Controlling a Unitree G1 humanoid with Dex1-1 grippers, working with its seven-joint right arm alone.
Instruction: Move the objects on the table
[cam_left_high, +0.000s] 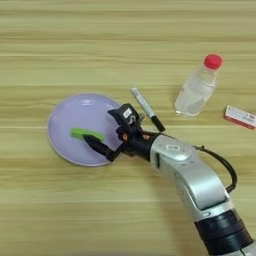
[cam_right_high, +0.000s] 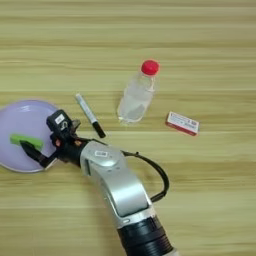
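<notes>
Green block (cam_left_high: 87, 134) on purple plate (cam_left_high: 67, 107), touching jaws' lower finger.

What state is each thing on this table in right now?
Green block: lying flat on the plate.
Plate: upright on the table.
Pen: lying flat, capped, off the plate.
Bottle: standing upright, red cap on.
Small box: lying flat.
Gripper: over the plate, beside the block.

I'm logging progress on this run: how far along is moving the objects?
Looks done: the green block lies on the purple plate. In hand: the right gripper sits over the plate by the block. Left: the marker pen lies on the table, untouched.
</notes>
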